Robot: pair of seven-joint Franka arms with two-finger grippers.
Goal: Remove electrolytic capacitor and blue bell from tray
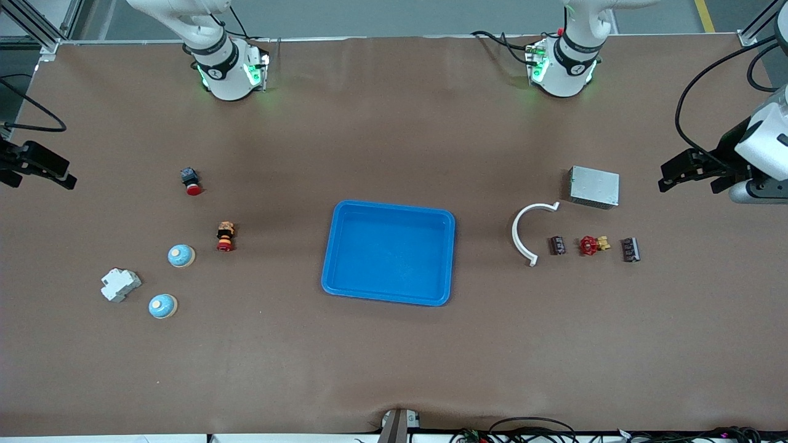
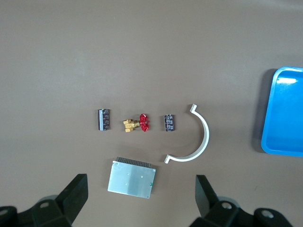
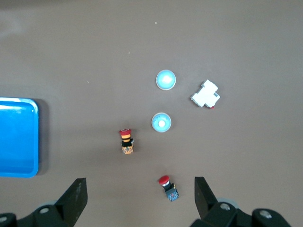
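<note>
We see both grippers spread and empty, left gripper up by the table's left-arm edge, right gripper by the right-arm edge, two capacitors near the left-arm end, two bells toward the right-arm end, blue tray mid-table.

the front view looks down from high across the table, facing both arm bases along its top edge, and takes in the whole surface. the left wrist view looks straight down from well above the left arm's end, its open fingers at the frame edge. the right wrist view looks down likewise over the right arm's end. all three views share the blue tray at the table's middle.
</note>
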